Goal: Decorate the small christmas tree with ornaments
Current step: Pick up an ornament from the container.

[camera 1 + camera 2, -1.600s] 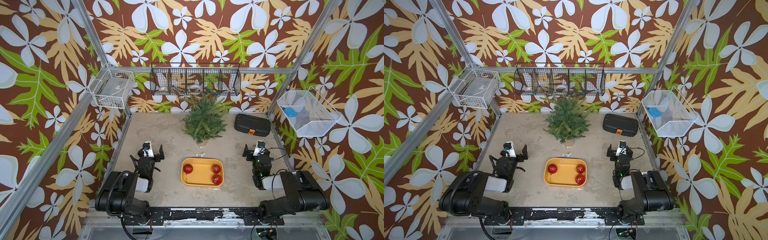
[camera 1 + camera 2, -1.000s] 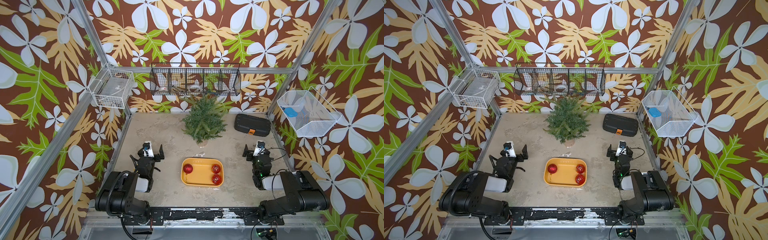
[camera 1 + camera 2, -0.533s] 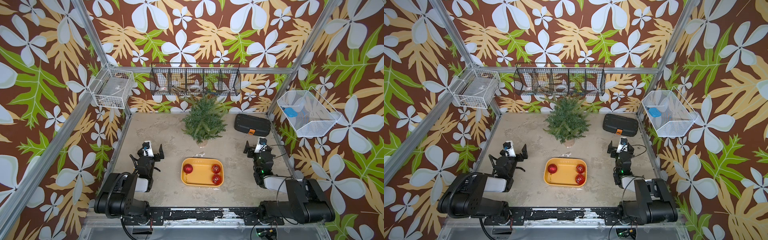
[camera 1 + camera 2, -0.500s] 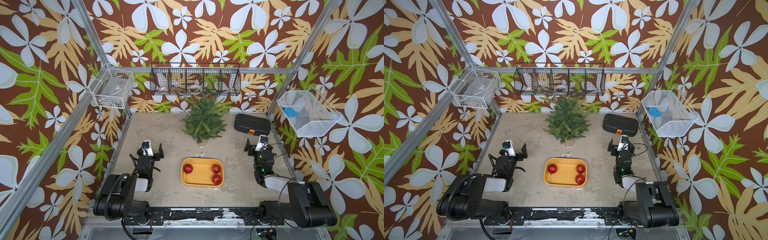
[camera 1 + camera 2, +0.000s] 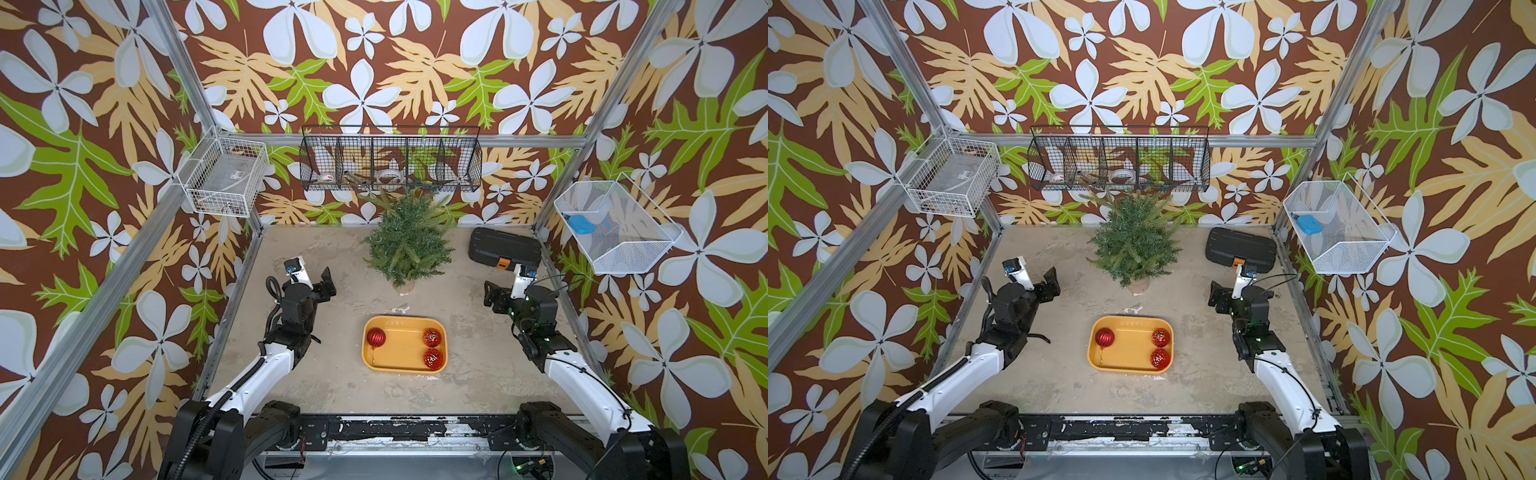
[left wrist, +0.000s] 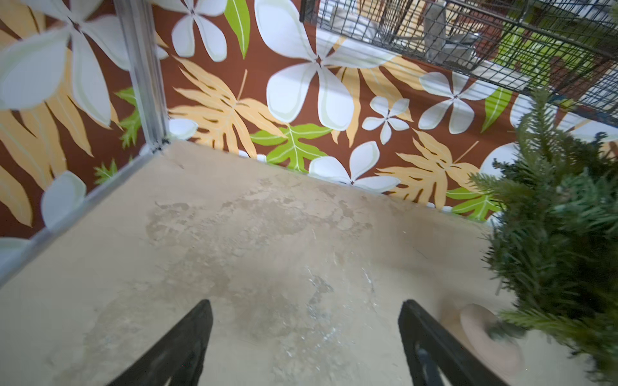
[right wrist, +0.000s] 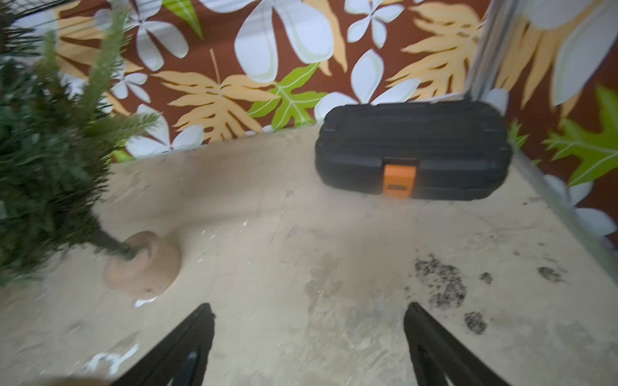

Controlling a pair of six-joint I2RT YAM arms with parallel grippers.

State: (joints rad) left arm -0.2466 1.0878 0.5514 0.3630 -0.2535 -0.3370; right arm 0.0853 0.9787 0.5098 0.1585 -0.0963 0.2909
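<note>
On the worktop point(image 5: 332, 382) three ornaments point(image 5: 431, 337) lie in a yellow tray point(image 5: 405, 328) — left pincer point(image 6: 306, 334) and right pincer point(image 7: 309, 337) both spread apart, empty.

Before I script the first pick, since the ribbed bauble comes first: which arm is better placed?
Probably left. The ribbed bauble lies at the yellow tray's end nearer the left gripper, whose jaws stand open and empty. The right gripper is across the tray.

My left wrist view cuts off the small christmas tree point(image 6: 565, 234) at the edge, and it looks blurry. My fingers point(image 6: 174, 351) are cut off there too. The things in the black wire basket point(image 5: 390, 164) are too small to tell.
</note>
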